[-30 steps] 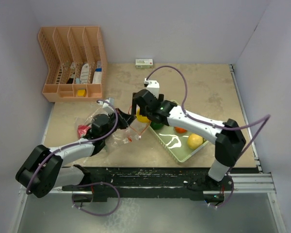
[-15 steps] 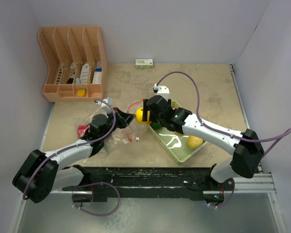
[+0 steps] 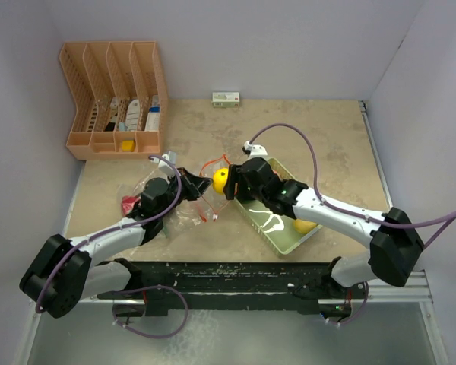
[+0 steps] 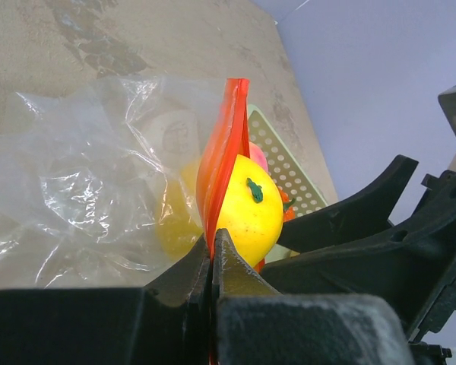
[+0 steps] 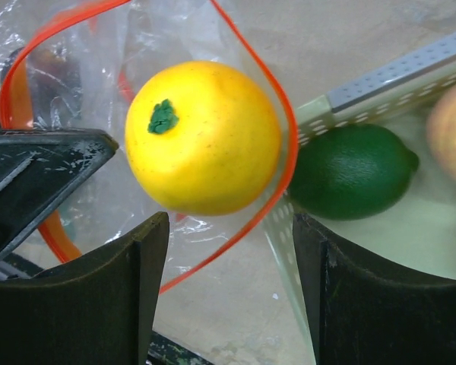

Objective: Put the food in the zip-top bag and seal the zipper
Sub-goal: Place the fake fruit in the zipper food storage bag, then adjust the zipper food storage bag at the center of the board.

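Note:
A yellow food piece (image 5: 203, 137) with a green stem mark sits inside the loop of the orange-red zipper (image 5: 285, 163) at the zip-top bag's mouth. My right gripper (image 5: 229, 228) is open just short of it, a finger on each side and nothing between them. My left gripper (image 4: 212, 239) is shut on the zipper (image 4: 224, 144) and holds the mouth up, the yellow piece (image 4: 247, 209) right behind the strip. The crinkly clear bag (image 3: 175, 207) lies left of centre with a red piece (image 3: 129, 204) inside. A green lime (image 5: 353, 171) lies in the pale green tray (image 5: 395, 76).
The tray (image 3: 281, 237) sits right of the bag and also holds a yellow piece (image 3: 304, 225) and a peach-coloured one (image 5: 452, 129). An orange file organiser (image 3: 114, 99) stands at the back left. A small box (image 3: 226, 98) lies by the back wall.
My right arm has swung lower and drawn back a little from the bag, its jaws narrower than before. The yellow piece stays at the bag's mouth. The left gripper has not moved.

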Tool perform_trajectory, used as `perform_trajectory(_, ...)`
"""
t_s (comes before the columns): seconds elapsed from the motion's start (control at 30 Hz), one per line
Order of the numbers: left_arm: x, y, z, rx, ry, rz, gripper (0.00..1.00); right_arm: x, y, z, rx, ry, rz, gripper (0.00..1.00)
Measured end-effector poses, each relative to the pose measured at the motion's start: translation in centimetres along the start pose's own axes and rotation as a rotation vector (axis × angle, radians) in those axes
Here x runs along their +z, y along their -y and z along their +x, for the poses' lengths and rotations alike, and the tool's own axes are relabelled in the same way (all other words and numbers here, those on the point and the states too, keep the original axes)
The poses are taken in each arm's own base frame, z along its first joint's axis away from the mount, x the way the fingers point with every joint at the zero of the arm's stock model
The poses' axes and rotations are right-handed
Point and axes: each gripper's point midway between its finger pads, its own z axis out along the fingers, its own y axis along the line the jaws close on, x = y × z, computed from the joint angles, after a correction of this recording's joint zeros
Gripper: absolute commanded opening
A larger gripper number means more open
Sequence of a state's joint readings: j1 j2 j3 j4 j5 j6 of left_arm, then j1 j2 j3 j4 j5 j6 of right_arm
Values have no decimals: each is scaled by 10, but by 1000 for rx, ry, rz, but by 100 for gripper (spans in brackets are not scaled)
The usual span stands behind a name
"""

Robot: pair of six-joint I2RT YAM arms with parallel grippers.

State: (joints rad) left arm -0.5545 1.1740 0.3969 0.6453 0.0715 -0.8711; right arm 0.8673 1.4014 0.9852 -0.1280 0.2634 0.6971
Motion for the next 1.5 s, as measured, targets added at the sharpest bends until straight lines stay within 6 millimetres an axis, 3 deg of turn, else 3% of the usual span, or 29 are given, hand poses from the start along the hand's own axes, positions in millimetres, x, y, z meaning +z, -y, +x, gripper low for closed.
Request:
perform_trajectory(0.2, 1, 1, -1, 0, -1, -1, 0, 10, -11, 13, 11, -47, -56, 65)
perform_trajectory(0.53, 4, 10, -8, 3, 12, 18, 0, 14, -9, 20, 37, -60, -50, 56)
perform_trajectory(0.63, 4, 11, -8, 3, 11, 20, 0, 21, -5, 29, 43, -83, -31, 44)
perform_trajectory(0.73, 4, 11, -8, 3, 11, 20, 0, 28, -1, 37, 46, -105, -7, 20)
perform_trajectory(0.83, 4, 12, -8, 3, 10, 22, 0, 30, 2, 38, 61, -108, 4, 3)
perform_trajectory(1.0, 4, 13, -7, 5, 8, 23, 0, 27, 4, 31, 76, -80, 24, 0)
perform_trajectory(1.17, 5, 14, -10, 39, -2, 9, 0, 7, 6, 5, 85, -2, 46, 0)
perform_trajectory(1.4, 2, 33, -45, 190, 28, -26, 0, -50, -32, -86, 93, 220, -78, 0)
perform_trajectory(1.5, -1, 37, -64, 280, 38, -84, 0, -67, -42, -115, 80, 296, -107, 0)
